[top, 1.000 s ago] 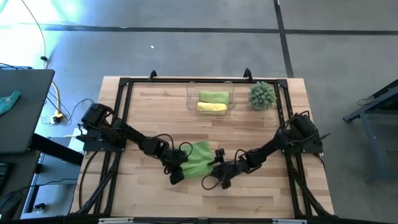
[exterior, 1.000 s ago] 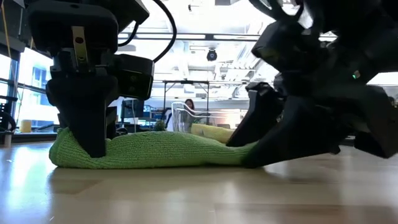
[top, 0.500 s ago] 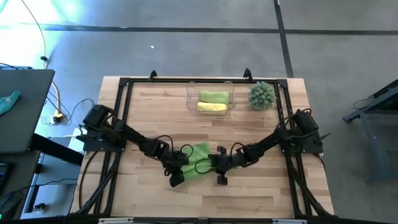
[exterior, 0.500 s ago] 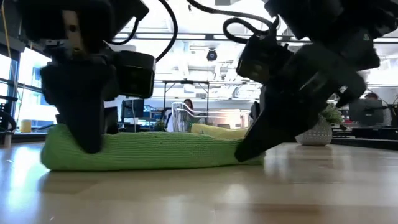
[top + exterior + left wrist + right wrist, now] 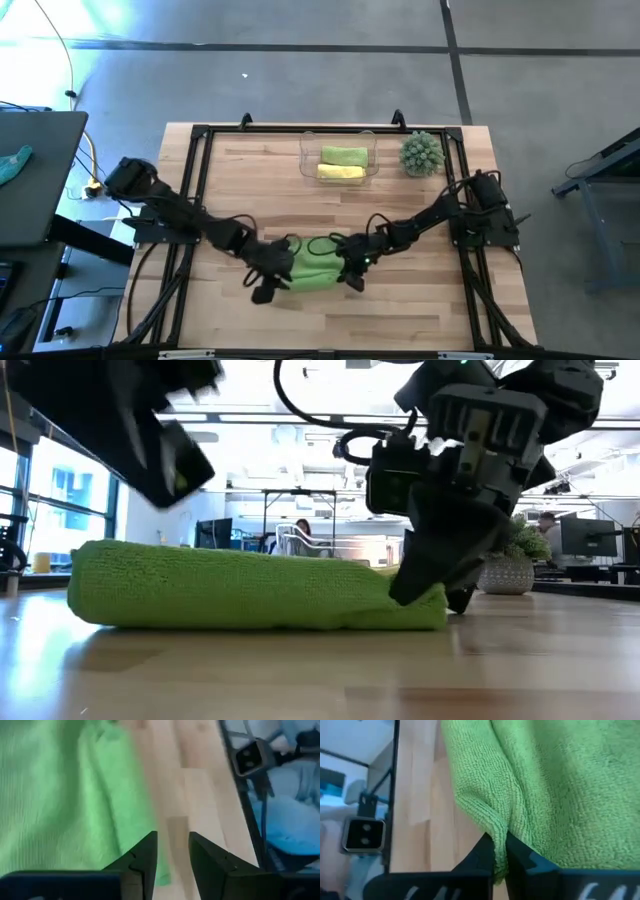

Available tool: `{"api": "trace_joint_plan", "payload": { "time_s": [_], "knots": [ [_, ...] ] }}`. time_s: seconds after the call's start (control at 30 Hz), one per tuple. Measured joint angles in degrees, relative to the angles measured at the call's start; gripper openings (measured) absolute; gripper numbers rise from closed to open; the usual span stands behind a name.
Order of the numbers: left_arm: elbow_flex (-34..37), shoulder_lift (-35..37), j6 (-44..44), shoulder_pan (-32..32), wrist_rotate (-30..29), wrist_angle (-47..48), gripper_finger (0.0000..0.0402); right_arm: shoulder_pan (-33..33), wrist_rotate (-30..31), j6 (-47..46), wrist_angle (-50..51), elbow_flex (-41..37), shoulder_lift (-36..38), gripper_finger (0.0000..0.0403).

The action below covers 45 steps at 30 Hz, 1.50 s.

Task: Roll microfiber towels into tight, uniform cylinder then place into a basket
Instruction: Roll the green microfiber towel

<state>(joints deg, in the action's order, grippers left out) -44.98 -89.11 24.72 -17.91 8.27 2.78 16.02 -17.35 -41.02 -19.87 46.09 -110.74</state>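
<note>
While a lime green towel (image 5: 315, 265) lies partly rolled near the middle of the bench's front edge, it is flanked by both arms. At its left end the left gripper (image 5: 266, 282) is seen, lifted clear of the cloth in the low view; in the left wrist view its jaws are held a narrow gap apart, with nothing between them but bare bench (image 5: 420, 210) and the towel's edge just beside one finger (image 5: 142, 862). The towel itself is shown in the low view as a long, flattened roll (image 5: 250, 590) lying on the wood.

At the roll's right end the right gripper (image 5: 352, 272) is pressed down to the bench surface. In the right wrist view its jaws are closed on a fold at the towel's edge (image 5: 490, 827), the cloth being pinched between the two dark fingers (image 5: 482, 855).

Toward the bench's back edge, about midway along it, the clear basket (image 5: 306, 158) is placed, well apart from the grippers. Two rolled towels are held in it: a lime green one (image 5: 344, 156) nearer the back edge and a yellow one (image 5: 340, 172) just in front of it, touching. A spiky green plant (image 5: 421, 153) is set just to the right of the basket.
</note>
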Motion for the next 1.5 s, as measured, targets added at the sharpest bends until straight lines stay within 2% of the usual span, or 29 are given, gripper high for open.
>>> {"api": "trace_joint_plan", "payload": {
  "time_s": [0.23,0.37,0.67,0.9,1.0,1.27,1.4,1.5],
  "knots": [
    [0.0,1.8,-8.4,-10.0,-15.0,-3.1,0.0102,-1.5,-1.6,-4.1,-0.7,0.0,0.0,0.0002],
    [0.1,-0.9,-8.7,-13.5,-20.2,-3.3,0.0117,-1.8,-1.5,-5.7,-1.1,0.0,0.0,0.0002],
    [0.0,-7.6,-9.4,-14.3,-28.4,-3.8,0.0191,-1.8,-1.2,-7.2,-1.3,0.0,0.0,0.0001],
    [0.0,-9.9,-13.4,-13.8,-33.7,-4.0,0.0209,-1.8,-1.1,-7.4,-1.4,0.0,0.0,0.0001],
    [0.0,-10.8,-13.4,-12.4,-34.0,-3.7,0.0208,-1.8,-1.1,-7.2,-1.5,0.0,0.0,0.0001],
    [-0.2,-15.1,-12.0,-8.6,-28.0,-4.9,0.0207,-1.8,-1.1,-6.1,-1.6,0.0,0.0,0.0007],
    [-0.2,-15.2,-5.2,-7.3,-26.4,-4.7,0.0207,-1.7,-1.2,-3.1,-0.8,-0.2,1.2,0.0055],
    [-0.3,-14.9,1.9,-5.6,-22.3,-4.7,0.0206,-1.9,-2.0,0.1,1.8,-0.4,3.7,0.01]
  ]
}}
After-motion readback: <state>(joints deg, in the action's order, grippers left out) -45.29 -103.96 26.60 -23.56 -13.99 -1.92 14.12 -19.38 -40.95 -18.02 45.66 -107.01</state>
